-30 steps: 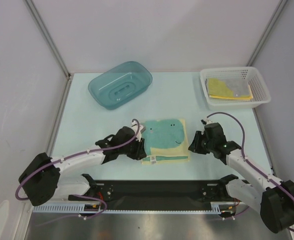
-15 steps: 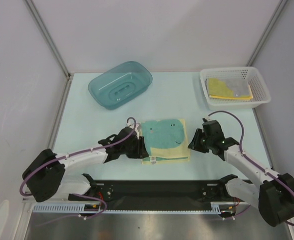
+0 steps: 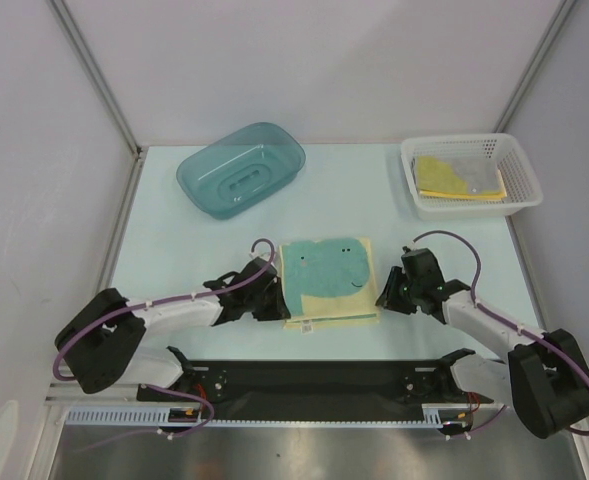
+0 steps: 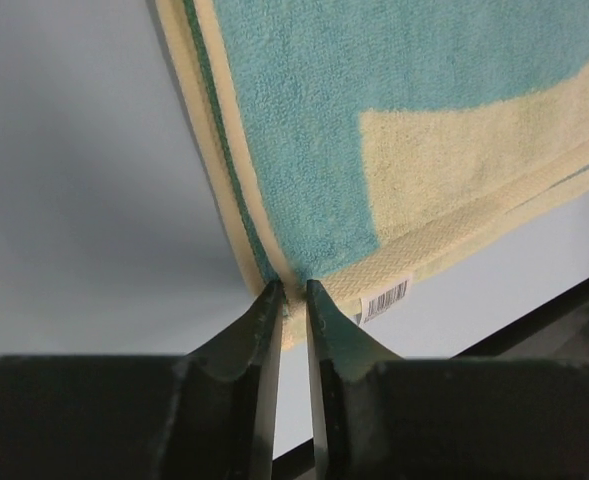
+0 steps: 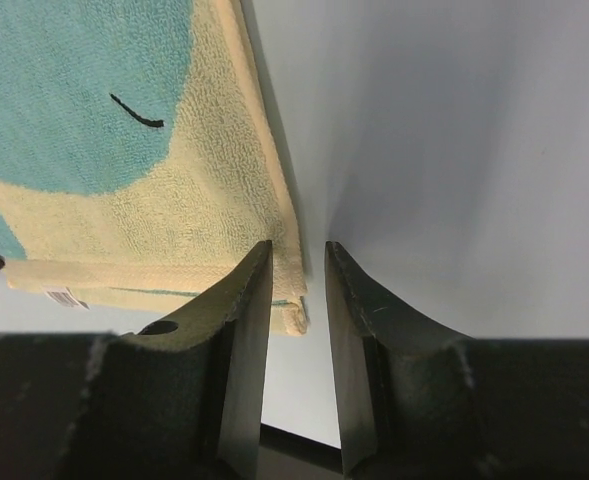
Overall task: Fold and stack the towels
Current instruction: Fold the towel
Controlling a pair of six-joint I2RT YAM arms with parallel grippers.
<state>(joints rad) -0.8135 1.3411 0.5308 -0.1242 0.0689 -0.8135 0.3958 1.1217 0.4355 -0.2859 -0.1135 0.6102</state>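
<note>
A folded cream-and-teal towel lies flat on the pale table, nearer the arms than the teal tub and a little to the tub's right. Its teal patch faces up and a small white barcode tag sticks out at the edge farthest from the tub. The left gripper sits low at the towel corner directly on the arms' side of the tub. In the left wrist view its two dark fingers are drawn almost together, pinching the towel's cream hem between the tips of the left gripper, just beside the tag. The right gripper is at the towel's opposite side, the one farther from the tub. In the right wrist view its jaws stand a little apart. The towel's side edge and corner run into the gap of the right gripper, against one finger, and the other finger is clear of the cloth. Level with the tub and well to its right, a white mesh basket holds more yellow towels.
</note>
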